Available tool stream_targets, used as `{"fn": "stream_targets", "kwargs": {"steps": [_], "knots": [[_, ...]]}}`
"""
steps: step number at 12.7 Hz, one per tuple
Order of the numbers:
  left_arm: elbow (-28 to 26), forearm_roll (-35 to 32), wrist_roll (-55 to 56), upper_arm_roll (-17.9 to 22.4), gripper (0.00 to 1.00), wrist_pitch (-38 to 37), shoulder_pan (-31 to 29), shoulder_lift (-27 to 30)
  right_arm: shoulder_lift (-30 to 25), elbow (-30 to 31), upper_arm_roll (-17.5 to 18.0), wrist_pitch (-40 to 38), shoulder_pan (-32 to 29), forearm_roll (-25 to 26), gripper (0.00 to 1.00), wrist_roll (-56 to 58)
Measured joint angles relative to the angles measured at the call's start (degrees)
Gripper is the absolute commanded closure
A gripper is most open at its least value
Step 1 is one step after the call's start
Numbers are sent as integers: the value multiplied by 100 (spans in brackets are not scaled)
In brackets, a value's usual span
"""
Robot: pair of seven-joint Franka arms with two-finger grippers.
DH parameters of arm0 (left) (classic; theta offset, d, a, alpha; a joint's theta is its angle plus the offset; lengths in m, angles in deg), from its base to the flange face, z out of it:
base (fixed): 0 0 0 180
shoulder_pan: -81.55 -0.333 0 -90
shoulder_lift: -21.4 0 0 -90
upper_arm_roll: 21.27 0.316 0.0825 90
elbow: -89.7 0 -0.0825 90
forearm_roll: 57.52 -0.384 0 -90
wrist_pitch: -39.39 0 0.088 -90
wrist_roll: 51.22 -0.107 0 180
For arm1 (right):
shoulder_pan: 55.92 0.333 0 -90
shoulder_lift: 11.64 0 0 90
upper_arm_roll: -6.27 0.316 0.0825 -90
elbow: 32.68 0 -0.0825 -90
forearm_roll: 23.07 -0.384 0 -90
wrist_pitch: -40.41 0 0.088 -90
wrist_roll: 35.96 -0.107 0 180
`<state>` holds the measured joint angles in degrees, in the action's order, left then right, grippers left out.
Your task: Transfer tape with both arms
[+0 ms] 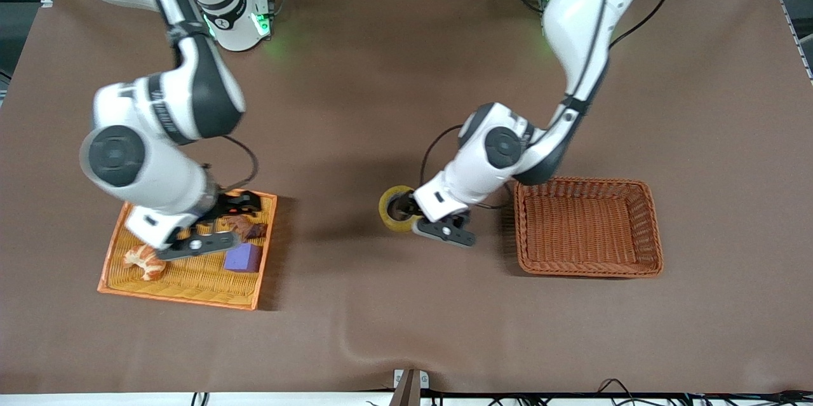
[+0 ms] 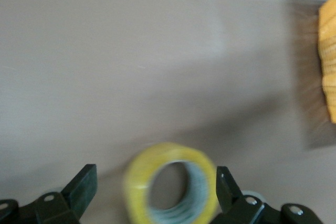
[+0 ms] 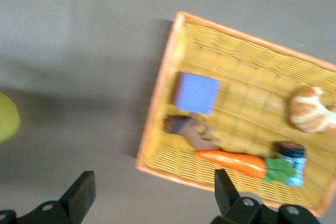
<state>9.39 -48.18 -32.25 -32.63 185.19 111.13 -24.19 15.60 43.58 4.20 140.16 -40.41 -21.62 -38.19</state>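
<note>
— Where's my front view?

— High, facing both bases, taking in the whole brown bench (image 1: 356,107).

— And my wrist views?

— Both look straight down, close. All three share the flat orange wicker tray (image 1: 249,295) (image 2: 328,51) (image 3: 157,124).

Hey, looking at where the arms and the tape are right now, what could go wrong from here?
1. The left gripper has its fingers spread above the flat-lying tape, apparently not yet clamping it; the roll could slide away as they close.
2. The deep brown basket has tall walls, and its rim could catch the tape in transfer.
3. The right gripper, open over the orange tray, could bump the purple block if it descends.
</note>
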Motion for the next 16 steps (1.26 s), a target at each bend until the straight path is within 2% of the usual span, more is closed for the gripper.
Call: {"fn": "stream_targets", "kwargs": {"steps": [3, 6, 8, 14, 15, 16], "knots": [[84, 0, 273, 250, 1, 353, 511, -318, -290, 11, 3, -401, -295, -1, 0, 558], [136, -233, 264, 333, 8, 355, 456, -325, -639, 149, 3, -554, -677, -1, 0, 845], [149, -346, 264, 343, 22, 350, 428, -325, -989, 376, 4, -589, -828, -1, 0, 903], [127, -828, 81, 358, 26, 330, 357, -422, -2007, 541, 13, -1161, -1446, -130, 0, 904], [113, -830, 14, 359, 27, 328, 321, -443, -2155, 549, 12, -1299, -1553, -155, 0, 904], [103, -833, -8, 360, 33, 327, 305, -466, -2292, 557, 10, -1439, -1623, -164, 0, 849]]}}
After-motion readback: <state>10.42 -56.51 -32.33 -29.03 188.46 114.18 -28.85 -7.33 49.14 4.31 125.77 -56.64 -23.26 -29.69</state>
